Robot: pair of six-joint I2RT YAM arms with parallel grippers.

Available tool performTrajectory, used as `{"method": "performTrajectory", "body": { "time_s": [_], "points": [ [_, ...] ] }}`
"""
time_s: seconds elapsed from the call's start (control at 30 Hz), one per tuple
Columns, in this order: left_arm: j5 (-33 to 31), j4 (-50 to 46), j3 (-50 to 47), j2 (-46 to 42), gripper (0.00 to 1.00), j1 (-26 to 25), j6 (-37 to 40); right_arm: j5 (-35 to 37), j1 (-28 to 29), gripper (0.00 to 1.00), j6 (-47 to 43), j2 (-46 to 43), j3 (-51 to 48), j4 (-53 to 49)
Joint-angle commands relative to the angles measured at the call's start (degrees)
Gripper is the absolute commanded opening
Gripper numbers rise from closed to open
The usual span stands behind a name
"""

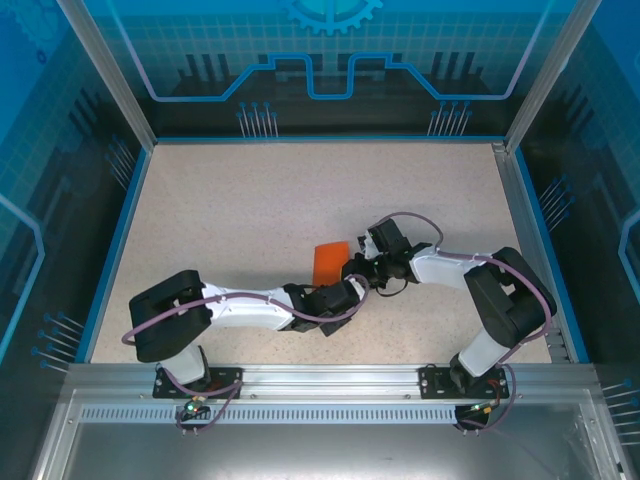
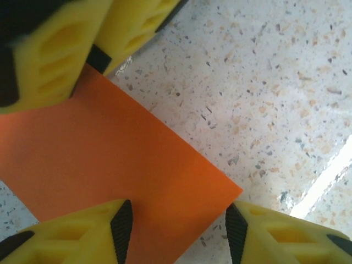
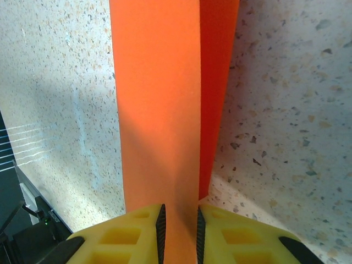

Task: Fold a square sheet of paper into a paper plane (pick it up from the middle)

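Speckled beige table (image 1: 250, 200) beneath the orange paper (image 1: 328, 260), translucent blue walls (image 1: 330, 60) around.

You've got the square sheet of paper (image 1: 330, 262) on the table (image 1: 230, 220), a bit right of centre, and both arms extend from the near edge and meet at its near right side. The right gripper (image 1: 358, 266) sits on the sheet's right; in the right wrist view a strip of the sheet runs away from between its close-set fingers (image 3: 137, 234), with another layer just beside it on the right. The left gripper (image 2: 179, 234) sits at the near side, its fingers standing apart either side of a corner of the flat sheet, with the right gripper's fingers just beside them.
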Motion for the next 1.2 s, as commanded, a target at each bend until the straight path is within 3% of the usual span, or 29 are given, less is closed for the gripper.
{"method": "performTrajectory", "body": {
  "time_s": [0.0, 0.23, 0.57, 0.73, 1.03, 1.17],
  "points": [
    [-0.6, 1.0, 1.1, -1.7, 0.46, -0.2, 0.2, -1.1, 0.0, 0.24, -1.3, 0.3, 0.9, -1.9],
    [-0.8, 0.7, 0.6, -3.9, 0.22, -0.2, -0.1, -1.0, -0.3, 0.25, -1.7, 0.3, 0.7, -2.1],
    [0.1, 0.3, 0.5, -4.6, 0.0, -0.1, -0.6, -1.0, -0.7, 0.25, -2.0, 0.2, 0.4, -2.2],
    [3.5, 1.1, -0.2, -5.3, 0.0, 1.6, -1.5, -0.8, -0.9, 0.26, -2.4, -0.2, 0.2, -2.7],
    [19.8, 4.4, -4.2, -10.1, 0.0, 9.0, -3.0, 3.2, -4.8, 0.35, -6.6, -5.5, 1.3, -9.5],
    [23.1, 4.0, -4.5, -10.3, 0.0, 10.9, -3.0, 1.3, -5.2, 0.26, -10.7, -5.8, 4.2, -10.5]
  ]
}}
